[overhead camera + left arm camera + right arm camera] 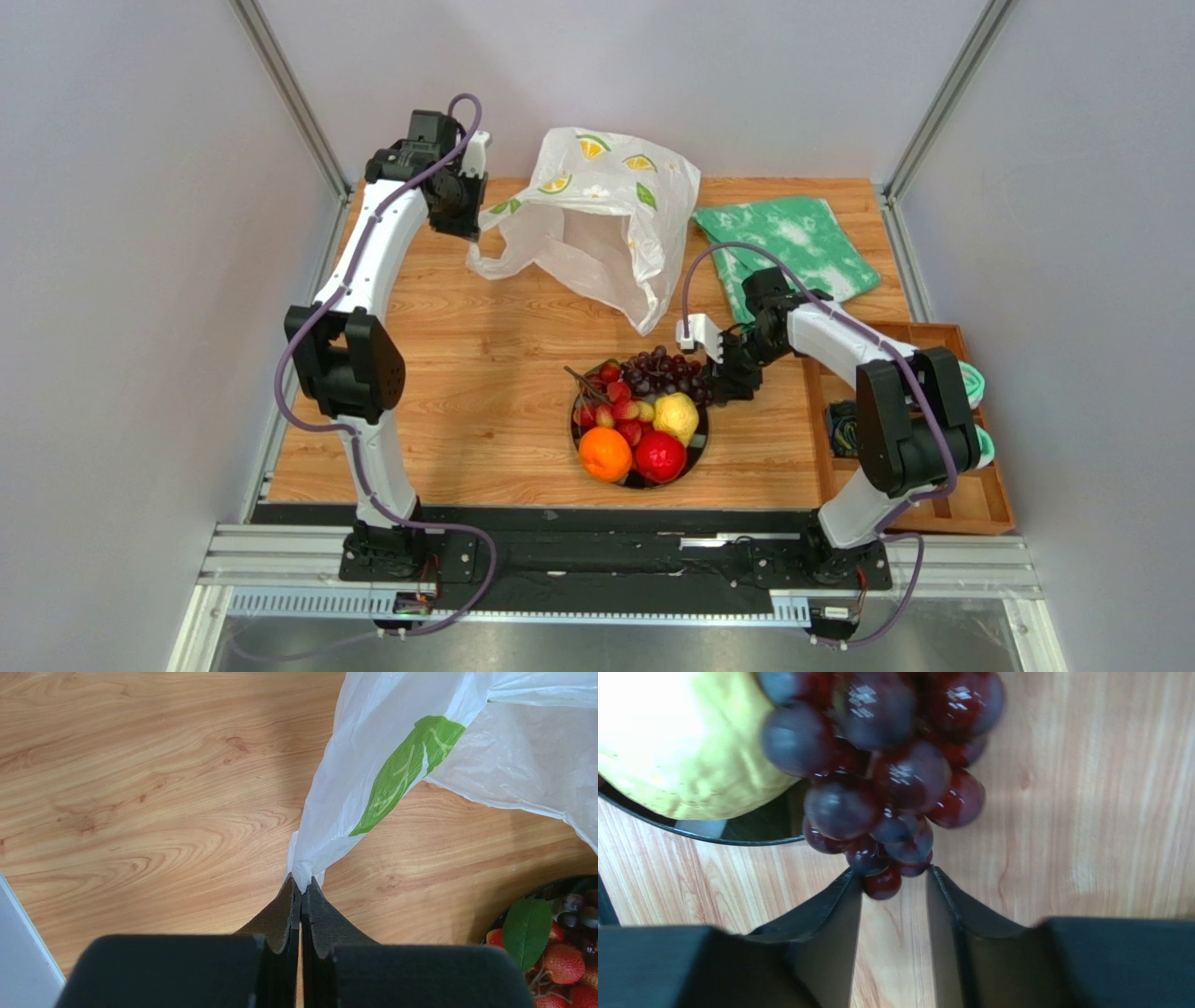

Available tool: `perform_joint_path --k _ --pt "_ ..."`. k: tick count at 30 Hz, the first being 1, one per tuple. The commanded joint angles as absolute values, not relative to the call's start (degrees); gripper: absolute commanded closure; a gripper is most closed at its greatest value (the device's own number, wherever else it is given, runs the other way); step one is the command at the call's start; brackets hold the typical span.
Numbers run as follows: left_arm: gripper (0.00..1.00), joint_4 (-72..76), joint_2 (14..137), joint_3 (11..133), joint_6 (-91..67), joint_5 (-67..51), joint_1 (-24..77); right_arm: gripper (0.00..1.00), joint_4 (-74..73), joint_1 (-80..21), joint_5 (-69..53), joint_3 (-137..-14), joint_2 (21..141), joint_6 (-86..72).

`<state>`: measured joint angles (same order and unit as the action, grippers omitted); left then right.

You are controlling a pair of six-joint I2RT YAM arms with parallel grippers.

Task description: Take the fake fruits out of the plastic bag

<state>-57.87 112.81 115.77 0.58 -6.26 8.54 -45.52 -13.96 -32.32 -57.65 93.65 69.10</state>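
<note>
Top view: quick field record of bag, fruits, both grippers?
left gripper: shut on plastic bag edge
right gripper: open, tip of grapes between fingers
grapes: on plate, overhanging its rim
also on plate: orange, lemon, red apple, berry cluster
bag contents: no fruit visible

Left tool [302,892] reaching far back, fingers pressed together, right tool [894,882] low, fingers parted
</note>
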Motion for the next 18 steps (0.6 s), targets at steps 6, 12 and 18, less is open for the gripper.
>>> perform_joint_path --k 6,12,18 --pt "1.00 -57.39 109.33 116.63 1.50 -6.33 8.79 0.91 -55.51 -14.24 -32.51 -63.80 91.25 70.75" --pt "1.00 -57.30 110.21 118.04 1.23 -7.21 8.79 0.95 -69.84 -17.65 -38.31 -72.50 85.61 70.58" --pt "1.00 -57.22 110.13 118.04 0.88 -8.44 8.79 0.95 -75.94 -24.86 -40.08 -79.45 84.64 68.13"
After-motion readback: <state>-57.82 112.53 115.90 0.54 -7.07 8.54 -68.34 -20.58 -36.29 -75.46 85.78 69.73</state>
